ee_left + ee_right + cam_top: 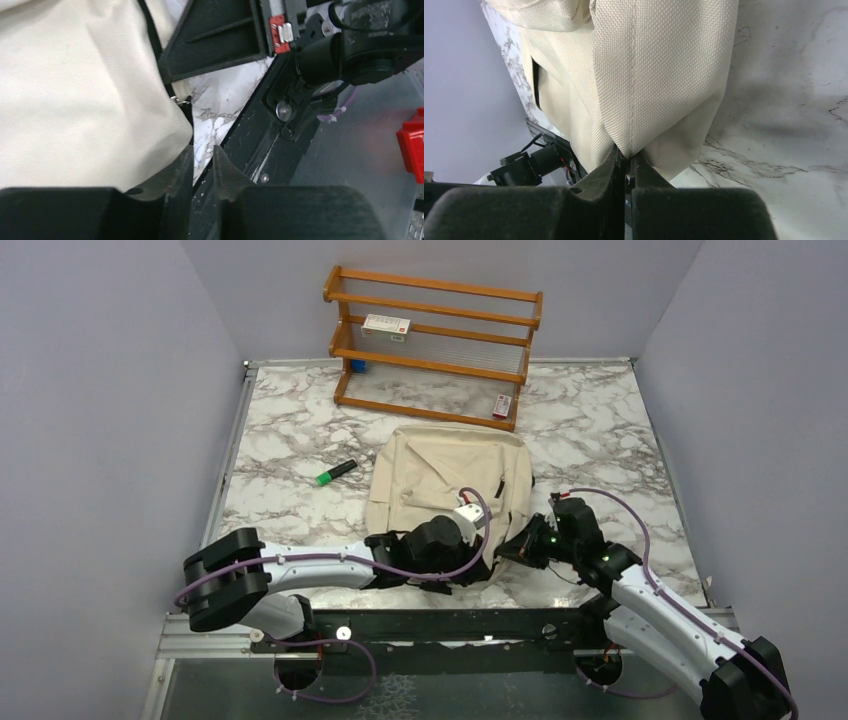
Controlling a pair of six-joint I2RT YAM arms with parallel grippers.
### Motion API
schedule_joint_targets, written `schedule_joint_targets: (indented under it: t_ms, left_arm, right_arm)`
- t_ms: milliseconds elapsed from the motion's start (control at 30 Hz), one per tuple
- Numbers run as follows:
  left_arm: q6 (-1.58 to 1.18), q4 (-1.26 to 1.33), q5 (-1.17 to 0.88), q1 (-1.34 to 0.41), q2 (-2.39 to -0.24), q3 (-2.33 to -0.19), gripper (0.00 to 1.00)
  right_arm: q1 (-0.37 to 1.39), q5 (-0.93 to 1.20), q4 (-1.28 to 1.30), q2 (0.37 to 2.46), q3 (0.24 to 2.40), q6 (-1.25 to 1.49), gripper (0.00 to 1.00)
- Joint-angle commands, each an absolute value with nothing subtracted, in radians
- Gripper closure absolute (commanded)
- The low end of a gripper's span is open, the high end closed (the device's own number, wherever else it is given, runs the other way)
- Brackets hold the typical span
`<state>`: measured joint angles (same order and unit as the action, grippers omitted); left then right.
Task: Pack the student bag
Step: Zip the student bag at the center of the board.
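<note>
The student bag (445,475) looks soft and light. Its cream canvas would likely sag and fold wherever lifted, so a stitched seam or the opening's rim seems the surest hold. It is plain woven cloth with black straps, lying flat on the marble tabletop (600,440) just ahead of both tools. The right tool (628,157) is pinched tight on a seamed fold of it. The left tool (203,155) stands slightly parted and empty, with the cloth just beside it.

The student bag (450,480) lies on the table (290,440) — rack (435,345) behind it, marker (336,472) to its left.
</note>
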<state>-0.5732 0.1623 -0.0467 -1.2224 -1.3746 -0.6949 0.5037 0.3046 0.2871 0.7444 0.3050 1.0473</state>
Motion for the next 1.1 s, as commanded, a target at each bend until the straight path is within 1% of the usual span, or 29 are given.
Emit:
schedule_joint_targets:
  t_ms: [0,100,233,400,567,633,900,1067]
  left_arm:
    - [-0.618,0.241,-0.091,-1.260,-1.398,-0.690,0.75]
    - [-0.641,0.261,-0.088,-1.276,-1.417,-0.690,0.71]
    - [-0.667,0.260,-0.066,-1.284,-1.445,-0.690,0.69]
    - [-0.680,0.186,-0.008,-1.284,-1.466,-0.704,0.64]
    - [-0.664,0.161,0.034,-1.285,-1.478,-0.719,0.53]
    - [-0.662,0.160,0.040,-1.284,-1.490,-0.726,0.51]
    - [-0.650,0.164,0.048,-1.284,-1.550,-0.775,0.50]
    - [-0.649,0.109,0.114,-1.284,-1.587,-0.832,0.50]
  right_arm:
    - [0.502,0.284,0.295,0.731,0.295,1.057,0.93]
    - [0.502,0.284,0.291,0.726,0.292,1.061,0.93]
    - [0.502,0.285,0.291,0.726,0.293,1.063,0.93]
    - [0.502,0.284,0.295,0.724,0.295,1.061,0.93]
    - [0.502,0.285,0.293,0.726,0.295,1.060,0.93]
    - [0.502,0.285,0.292,0.727,0.296,1.060,0.93]
    - [0.502,0.285,0.291,0.729,0.300,1.060,0.93]
    - [0.502,0.289,0.292,0.728,0.300,1.060,0.93]
